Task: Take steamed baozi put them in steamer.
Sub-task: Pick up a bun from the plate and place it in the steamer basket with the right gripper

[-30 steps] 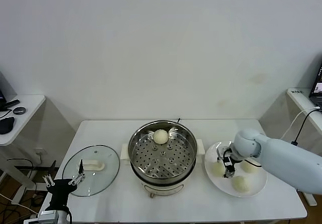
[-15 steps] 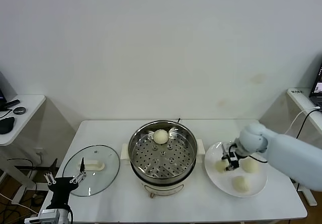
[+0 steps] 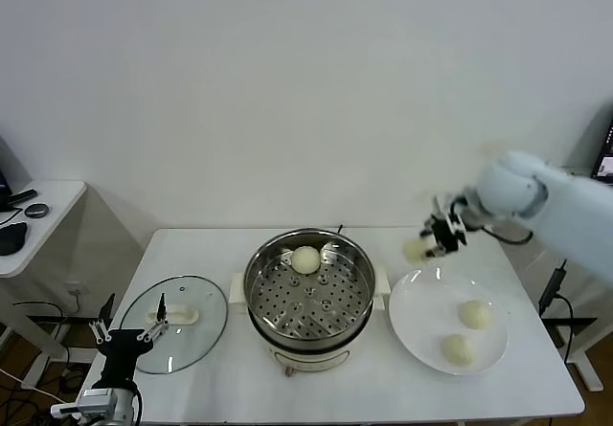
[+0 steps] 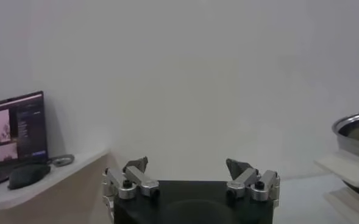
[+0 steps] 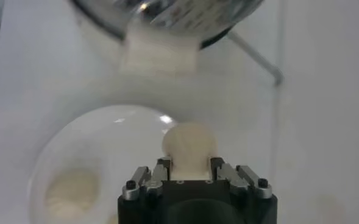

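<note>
- Baozi held by the right gripper (image 3: pixel 428 247): one pale bun (image 3: pixel 415 250) is up in the air, clamped between the gripper's fingers, above the far edge of the white plate (image 3: pixel 421 321) and off to the right of the steamer (image 3: pixel 308 292). In the right wrist view the same bun (image 5: pixel 189 146) sits pinched between the fingers (image 5: pixel 161 171), with the plate (image 5: pixel 100 140) below it and the steamer's cream handle (image 5: pixel 159 55) beyond.
- Two more baozi lie on the plate: one (image 3: pixel 473 313) toward its right side, another (image 3: pixel 459 349) nearer the front edge. They lie near each other but apart.
- A fourth baozi (image 3: pixel 306 259) rests on the perforated tray inside the steamer, at the back.
- The steamer stands in the middle of the white table (image 3: pixel 239 388), uncovered, its shiny wall and the holes of its tray in plain sight.
- The round glass lid (image 3: pixel 174 323) with a white handle lies flat on the table to the steamer's left.
- The left gripper (image 3: pixel 127 333) waits raised at the front left corner of the table, just before the lid, with its fingers spread wide and nothing between them; the left wrist view shows the same wide gap (image 4: pixel 191 176).
- A side desk (image 3: pixel 38 220) stands further left, carrying a dark mouse (image 3: pixel 11 237).
</note>
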Available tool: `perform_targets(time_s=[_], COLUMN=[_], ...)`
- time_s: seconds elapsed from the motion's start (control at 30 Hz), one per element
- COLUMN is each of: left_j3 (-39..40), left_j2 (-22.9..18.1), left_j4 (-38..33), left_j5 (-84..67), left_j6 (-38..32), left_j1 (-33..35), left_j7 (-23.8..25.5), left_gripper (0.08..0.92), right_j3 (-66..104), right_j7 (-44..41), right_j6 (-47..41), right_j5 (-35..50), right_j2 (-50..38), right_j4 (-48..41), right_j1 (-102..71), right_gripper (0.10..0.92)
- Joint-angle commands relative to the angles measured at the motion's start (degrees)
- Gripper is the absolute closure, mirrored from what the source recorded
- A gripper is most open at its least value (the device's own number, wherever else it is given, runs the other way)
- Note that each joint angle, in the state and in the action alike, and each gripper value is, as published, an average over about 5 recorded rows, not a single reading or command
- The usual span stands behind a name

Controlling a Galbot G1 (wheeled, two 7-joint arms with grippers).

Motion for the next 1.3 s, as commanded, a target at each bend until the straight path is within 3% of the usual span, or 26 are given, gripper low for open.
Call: perform_targets(time_s=[0.03, 0.17, 0.43, 1.3], left_j3=[-0.16, -0.54, -1.56, -2.65], left_j2=[0.33, 0.38, -0.39, -1.95], left_j4=[-0.02, -0.13, -0.53, -1.34], left_j5=[-0.06, -0.09, 0.38, 0.49], left_j6=[0.07, 0.17, 0.11, -0.65], left_j1=[-0.18, -0.18, 0.22, 1.07], left_j7=[0.04, 0.11, 0.07, -0.02], left_gripper=[0.177, 0.177, 0.177, 0.177], right_j3=[-10.72, -11.82, -10.70, -9.34], right_j7=[4.14, 9.56, 17.03, 18.61], right_j6=[-8.22, -12.85, -14.17, -13.97], right_j5=[16.49, 21.15, 20.01, 11.99], right_j2=[9.08, 16.20, 26.81, 36.39], right_j4=[4.77, 5.88, 1.69, -9.34], right_j1=[17.50, 13.85, 3.69, -7.90], right_gripper=[0.615, 0.610, 0.609, 0.600])
